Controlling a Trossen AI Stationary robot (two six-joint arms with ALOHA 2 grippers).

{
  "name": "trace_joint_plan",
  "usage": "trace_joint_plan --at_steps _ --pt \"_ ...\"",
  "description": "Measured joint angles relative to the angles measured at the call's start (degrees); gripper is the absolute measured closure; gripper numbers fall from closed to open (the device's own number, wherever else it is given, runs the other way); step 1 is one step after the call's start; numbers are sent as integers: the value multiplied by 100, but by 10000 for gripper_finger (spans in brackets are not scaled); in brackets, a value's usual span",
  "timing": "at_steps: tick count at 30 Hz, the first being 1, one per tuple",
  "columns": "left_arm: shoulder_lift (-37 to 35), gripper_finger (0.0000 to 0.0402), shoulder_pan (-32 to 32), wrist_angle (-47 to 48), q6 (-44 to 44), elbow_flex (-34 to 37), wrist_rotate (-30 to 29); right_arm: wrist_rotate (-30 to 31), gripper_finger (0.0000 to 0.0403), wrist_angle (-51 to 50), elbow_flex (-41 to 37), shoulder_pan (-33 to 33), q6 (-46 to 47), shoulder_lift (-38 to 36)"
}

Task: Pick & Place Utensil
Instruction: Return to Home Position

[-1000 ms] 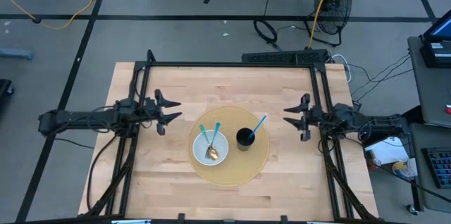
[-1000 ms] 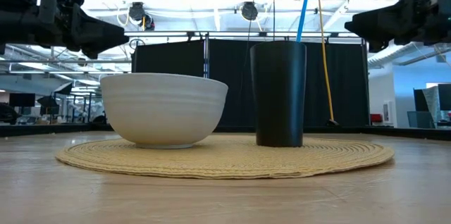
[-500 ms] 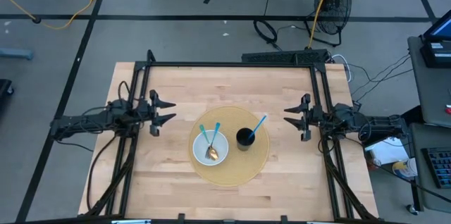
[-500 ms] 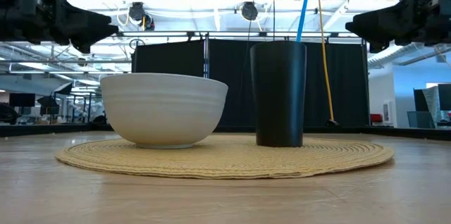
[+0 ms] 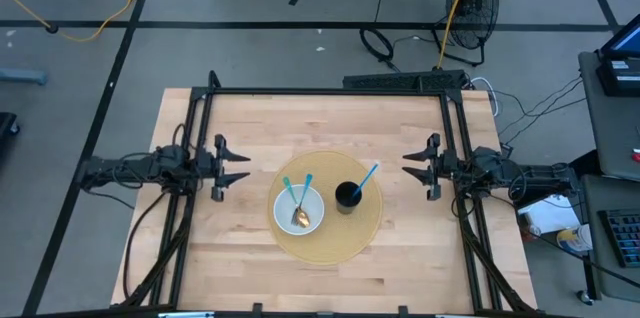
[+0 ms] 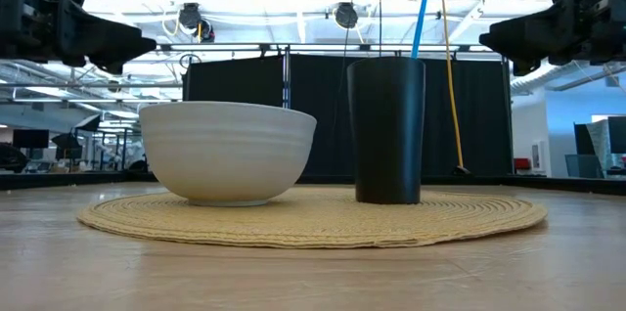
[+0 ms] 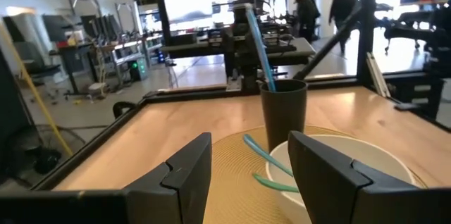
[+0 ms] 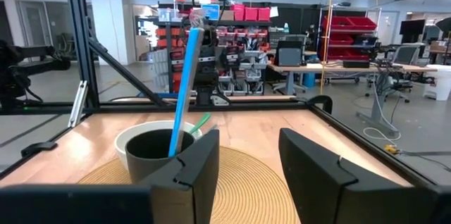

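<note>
Job looks done: spoon (image 5: pixel 299 217) in bowl (image 5: pixel 279 216), straw (image 5: pixel 367 177) in cup (image 5: pixel 347 196), mid-frame. The left fingers (image 7: pixel 184 175) and right fingers (image 8: pixel 187 175) hang spread, empty, at frame sides.

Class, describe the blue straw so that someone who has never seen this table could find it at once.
On the wooden table lies a round woven mat holding a white bowl and a black cup. The blue straw stands tilted in the cup, unlike the utensils lying in the bowl.
</note>
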State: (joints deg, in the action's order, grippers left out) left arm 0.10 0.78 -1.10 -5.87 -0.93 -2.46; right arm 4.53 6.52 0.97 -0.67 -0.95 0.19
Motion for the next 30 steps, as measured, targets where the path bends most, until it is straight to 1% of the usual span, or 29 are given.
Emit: trace_joint_plan --at_steps 5,13,30 --pt "0 211 73 18 -159 -2 -51 160 263 2 0 2 7 0" --pt "0 211 73 -21 172 -2 -61 143 263 2 0 2 7 0" --pt "0 211 73 -158 186 9 -79 141 264 2 -2 2 7 0"
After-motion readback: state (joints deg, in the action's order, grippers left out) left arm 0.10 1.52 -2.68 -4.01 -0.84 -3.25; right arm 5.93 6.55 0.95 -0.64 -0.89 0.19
